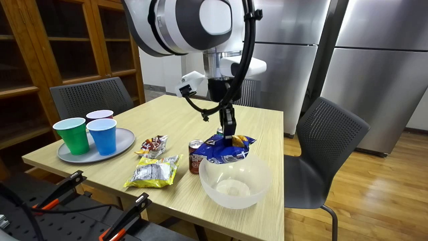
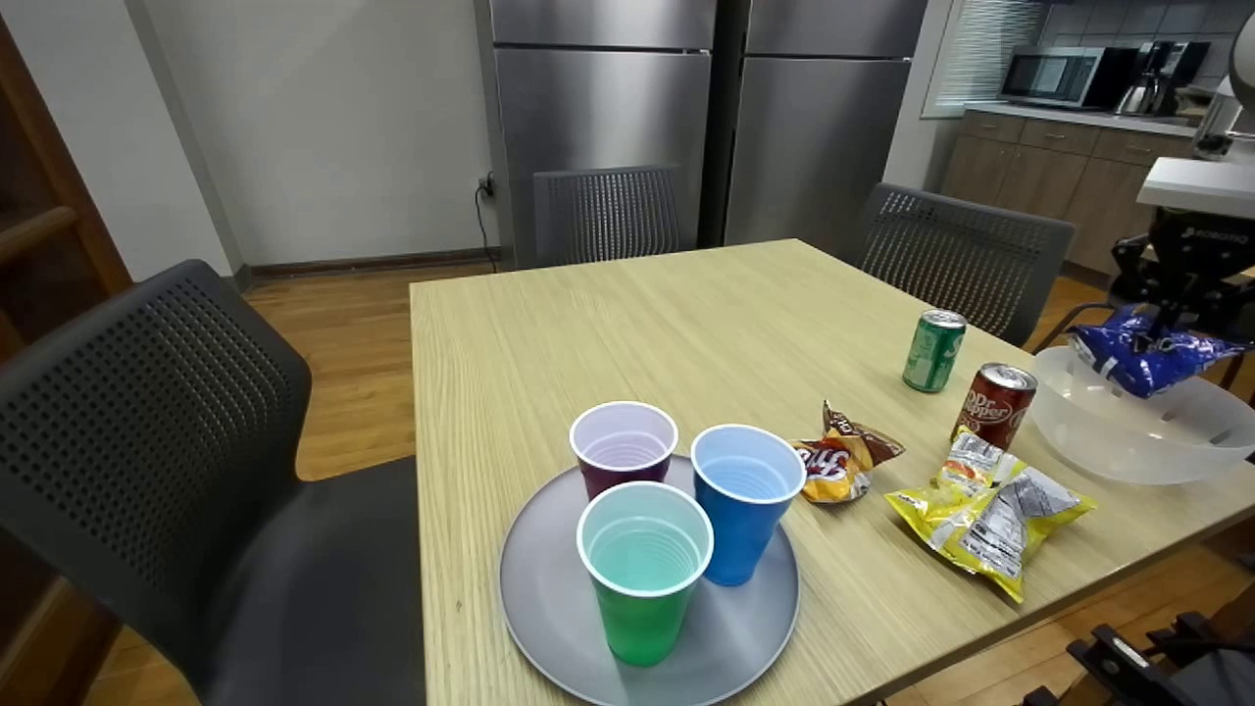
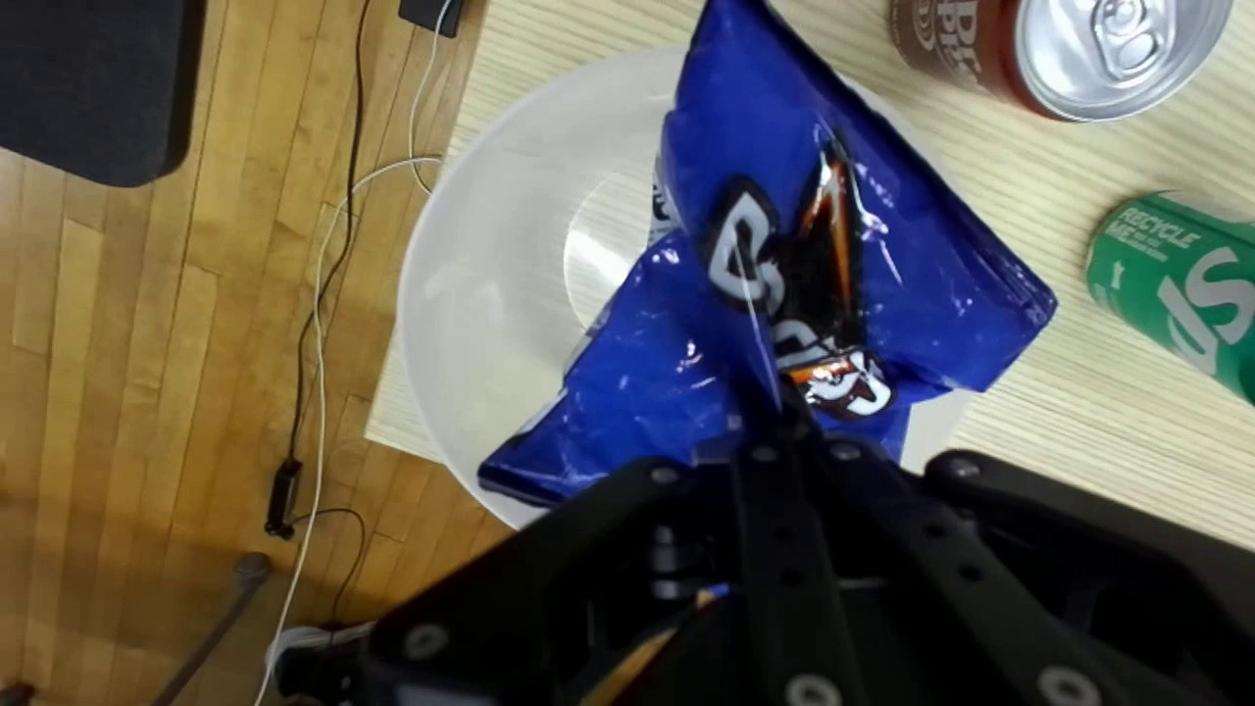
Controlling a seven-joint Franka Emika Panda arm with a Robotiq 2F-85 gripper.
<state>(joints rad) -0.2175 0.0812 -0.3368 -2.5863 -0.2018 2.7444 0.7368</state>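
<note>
Firstly, one blue bag (image 1: 219,150), glossy and creased, suspended over a bowl (image 1: 234,201); in an exterior view the bowl lies toward its five o'clock. Whether bag and rim touch cannot be told.

One tool (image 1: 228,135), black, clenched on the bag's middle from twelve o'clock.

The bowl: round, translucent white, upright near the edge of a pale wood-grain desk (image 1: 180,124).

Ranged from the bowl, in an exterior view: one red-brown Dr Pepper can (image 1: 195,164), upright, just beside it at ten o'clock; one yellow bag (image 1: 152,172), lying at nine; one crumpled brown-and-orange packet (image 1: 153,145), near the yellow bag at that bag's twelve; one grey chair (image 1: 329,137), between two and three.

One green can (image 2: 934,351), upright; in the wrist view, at the Dr Pepper can's five o'clock, apart.

One round grey plate (image 1: 128,134), at the yellow bag's ten o'clock, bearing three cups: green cup (image 2: 644,618), blue cup (image 2: 742,520), purple cup (image 2: 624,441).
</note>
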